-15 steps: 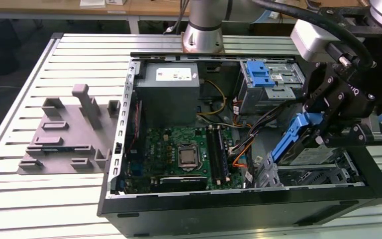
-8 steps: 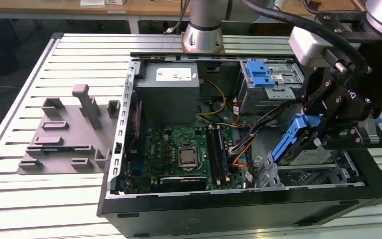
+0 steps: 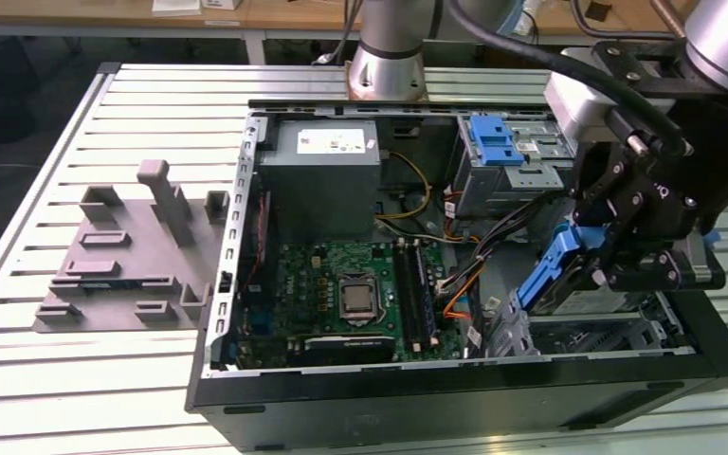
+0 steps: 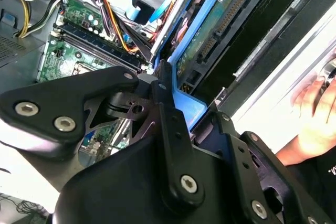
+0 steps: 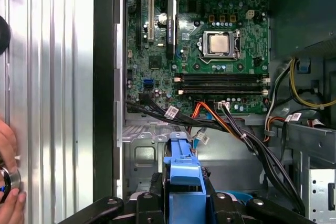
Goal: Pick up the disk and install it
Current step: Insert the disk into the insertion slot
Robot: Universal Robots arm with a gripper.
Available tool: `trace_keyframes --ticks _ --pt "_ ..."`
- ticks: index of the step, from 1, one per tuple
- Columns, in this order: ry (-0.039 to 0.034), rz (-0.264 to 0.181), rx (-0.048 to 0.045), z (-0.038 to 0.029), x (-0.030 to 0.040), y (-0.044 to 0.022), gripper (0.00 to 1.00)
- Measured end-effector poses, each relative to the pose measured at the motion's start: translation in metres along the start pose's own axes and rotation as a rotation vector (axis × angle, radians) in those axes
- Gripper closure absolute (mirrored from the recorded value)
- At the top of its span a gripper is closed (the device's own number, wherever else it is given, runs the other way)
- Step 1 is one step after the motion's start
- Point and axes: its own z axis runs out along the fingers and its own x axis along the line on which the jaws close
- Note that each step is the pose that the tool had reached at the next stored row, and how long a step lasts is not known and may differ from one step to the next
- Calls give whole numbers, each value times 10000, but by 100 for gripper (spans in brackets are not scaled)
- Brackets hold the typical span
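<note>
At the corner of the open computer case (image 3: 465,403), on the exterior view's right, the one black hand (image 3: 627,270) is squeezed tight on the one disk (image 3: 554,284). In the first wrist view its two black metal fingers (image 5: 156,198) press on both sides of the disk's blue plastic rail (image 5: 184,174). The disk is flat and silver with blue edges. It hangs tilted, one end lower, just over a shiny metal cage (image 3: 591,334) inside the case. I cannot tell if it touches the cage.

Next to the cage runs a bunch of thin wires (image 5: 247,135), black, orange and yellow. They bend across to one big green board (image 3: 326,303) that lies flat on the case floor. The board is bumpy with tiny parts, and one square silver chip (image 3: 357,294) sits in its middle. Beyond the board stands one grey box (image 3: 326,166) of smooth metal with one white sticker (image 3: 336,144) on top.

The case is black and shaped like a big box. It lies on a silver counter (image 3: 35,379) made of long metal strips. On the exterior view's left, right beside the case, lies one grey plastic block (image 3: 124,261) with several posts sticking up. The arm's round grey base (image 3: 390,57) stands behind the case.
</note>
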Motion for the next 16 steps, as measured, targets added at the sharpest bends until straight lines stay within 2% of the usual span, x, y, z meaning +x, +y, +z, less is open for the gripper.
trace_keyframes --ticks 16 --pt "-1 0 0 172 9 -3 64"
